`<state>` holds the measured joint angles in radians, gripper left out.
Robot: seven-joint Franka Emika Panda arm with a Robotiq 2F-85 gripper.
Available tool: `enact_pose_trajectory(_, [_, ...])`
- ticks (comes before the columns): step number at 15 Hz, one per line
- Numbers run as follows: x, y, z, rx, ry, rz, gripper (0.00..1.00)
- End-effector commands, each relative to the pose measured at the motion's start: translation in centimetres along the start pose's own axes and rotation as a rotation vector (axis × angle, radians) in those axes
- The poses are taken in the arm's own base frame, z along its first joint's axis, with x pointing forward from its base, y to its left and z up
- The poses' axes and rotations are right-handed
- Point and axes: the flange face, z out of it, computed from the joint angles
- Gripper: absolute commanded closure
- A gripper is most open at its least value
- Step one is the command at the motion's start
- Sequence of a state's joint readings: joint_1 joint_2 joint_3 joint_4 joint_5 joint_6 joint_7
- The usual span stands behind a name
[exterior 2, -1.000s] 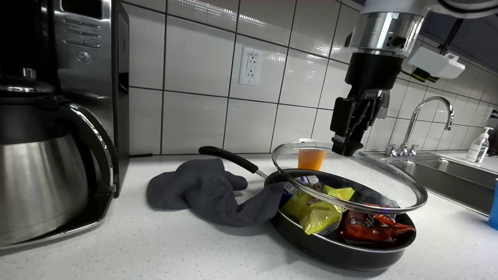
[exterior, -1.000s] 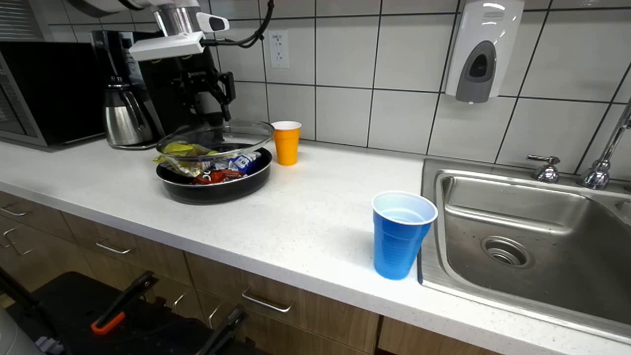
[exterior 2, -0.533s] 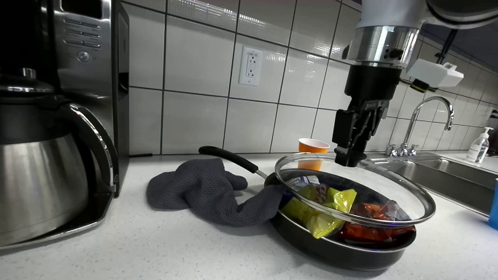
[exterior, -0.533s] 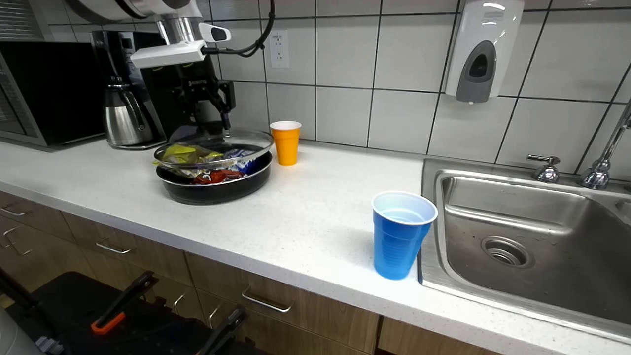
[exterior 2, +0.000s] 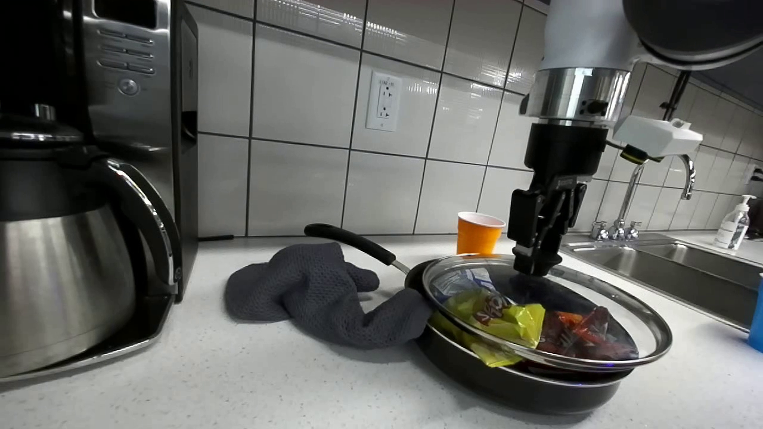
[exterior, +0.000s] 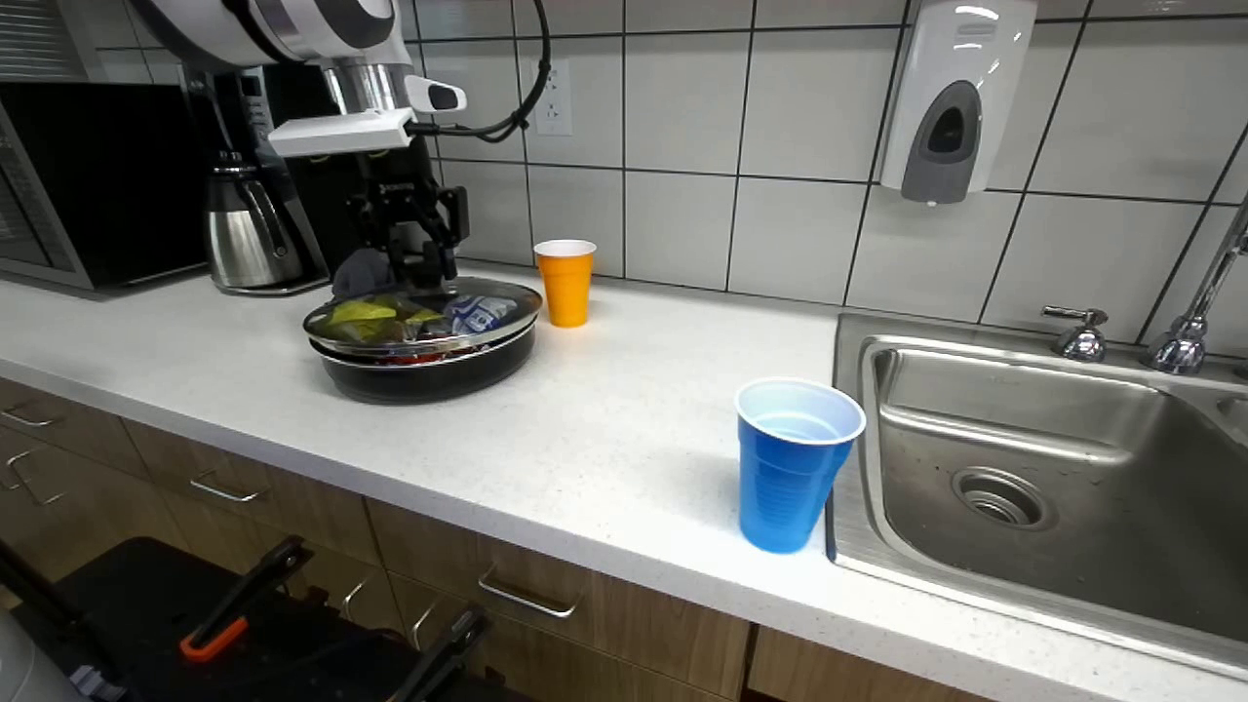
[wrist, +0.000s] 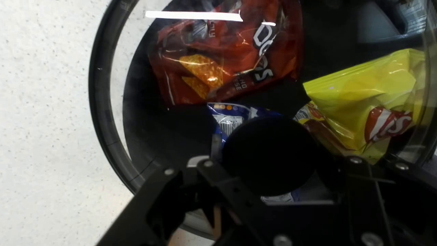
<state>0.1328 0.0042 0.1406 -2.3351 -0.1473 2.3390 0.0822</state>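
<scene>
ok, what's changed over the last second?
Claw and glass lid came down together; the lid is now low over the pan. Nothing newly gripped or let go: the lid's knob is still held. Pan, orange cup and blue cup stayed put.

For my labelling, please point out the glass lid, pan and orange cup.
Glass lid [exterior 2: 551, 298], in an exterior view: clear glass.
Pan [exterior 2: 524, 391], in an exterior view: outer wall.
Orange cup [exterior: 566, 289], in an exterior view: side.
</scene>
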Motion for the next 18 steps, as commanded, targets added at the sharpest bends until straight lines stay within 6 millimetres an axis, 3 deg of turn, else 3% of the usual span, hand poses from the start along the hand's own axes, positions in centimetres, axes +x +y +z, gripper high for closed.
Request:
enact_pose_trajectory(1, [1.0,0.7,-1.2,0.005,0.002,0.026,0.61])
enact_pose_trajectory(6, [1.6,1.3,-1.2,0.008,0.014,0.031,0.61])
enact_pose_trajectory(18, [3.6,0.1,-0.9,0.035,0.029,0.008,0.61])
